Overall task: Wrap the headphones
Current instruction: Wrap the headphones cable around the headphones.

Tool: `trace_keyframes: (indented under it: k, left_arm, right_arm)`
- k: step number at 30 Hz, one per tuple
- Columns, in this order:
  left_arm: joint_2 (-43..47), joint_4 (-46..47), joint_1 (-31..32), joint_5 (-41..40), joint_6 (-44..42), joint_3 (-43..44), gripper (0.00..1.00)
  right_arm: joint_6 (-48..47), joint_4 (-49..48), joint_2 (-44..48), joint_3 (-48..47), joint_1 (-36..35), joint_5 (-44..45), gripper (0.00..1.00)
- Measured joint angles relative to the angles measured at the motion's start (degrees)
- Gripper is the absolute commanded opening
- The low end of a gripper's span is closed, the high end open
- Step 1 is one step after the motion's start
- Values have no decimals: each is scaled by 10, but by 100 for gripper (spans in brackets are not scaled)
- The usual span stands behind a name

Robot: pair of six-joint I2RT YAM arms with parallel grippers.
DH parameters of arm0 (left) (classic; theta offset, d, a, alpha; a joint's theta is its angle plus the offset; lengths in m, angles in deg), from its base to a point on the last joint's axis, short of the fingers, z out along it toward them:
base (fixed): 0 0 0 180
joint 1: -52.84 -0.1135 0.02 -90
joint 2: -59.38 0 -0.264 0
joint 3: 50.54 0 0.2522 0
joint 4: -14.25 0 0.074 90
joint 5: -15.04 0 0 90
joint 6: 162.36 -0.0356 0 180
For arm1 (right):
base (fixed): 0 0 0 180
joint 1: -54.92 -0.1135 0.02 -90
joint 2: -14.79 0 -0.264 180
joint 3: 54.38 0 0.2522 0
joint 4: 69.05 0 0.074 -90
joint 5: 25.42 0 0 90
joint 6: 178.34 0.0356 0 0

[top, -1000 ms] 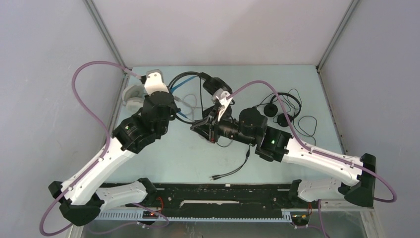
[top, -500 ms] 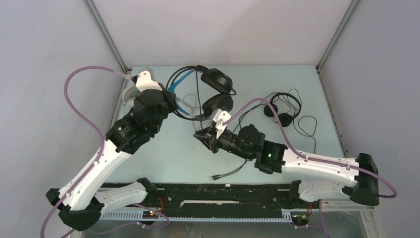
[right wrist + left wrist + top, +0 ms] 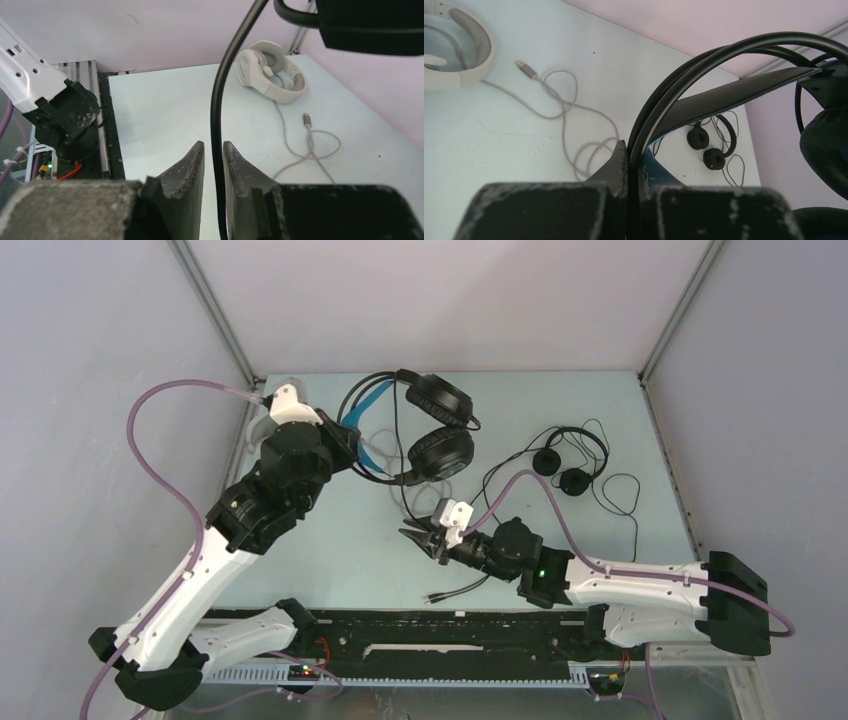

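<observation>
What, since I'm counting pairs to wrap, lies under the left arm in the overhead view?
The white headphones: only a sliver shows at the left arm's edge overhead, the rest covered. The wrist views show them with their grey cable lying loose.

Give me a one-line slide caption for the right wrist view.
Right gripper straddling the thick black cable, jaws slightly apart; bulky white over-ear headphones and grey cable lie beyond on the pale table.

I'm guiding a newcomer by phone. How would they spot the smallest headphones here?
Go to the far right part of the table. The small black headphones lie there amid loose loops of thin cable. They are far slimmer than the bulky black pair and the white pair, and nothing holds them.
</observation>
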Motion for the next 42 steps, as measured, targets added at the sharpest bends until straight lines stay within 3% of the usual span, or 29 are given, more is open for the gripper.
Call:
trace_keyframes:
  k: [8,23,26,31,42]
  left_arm:
    - [7,-1,0,38,15,0,0]
    - [19,0,0,115,45,0,0]
    - [23,2,0,124,49,0,0]
    - [29,13,0,142,58,0,0]
    - [35,53,-6,190,74,-7,0]
  right_arm:
    - [-41,-108,0,76,7,-25,23]
    - [-38,-168,-22,106,35,-74,22]
    - [-29,-186,-30,122,38,-76,18]
    - [-11,-211,-41,139,50,-84,0]
    - [19,-235,-63,136,66,-98,0]
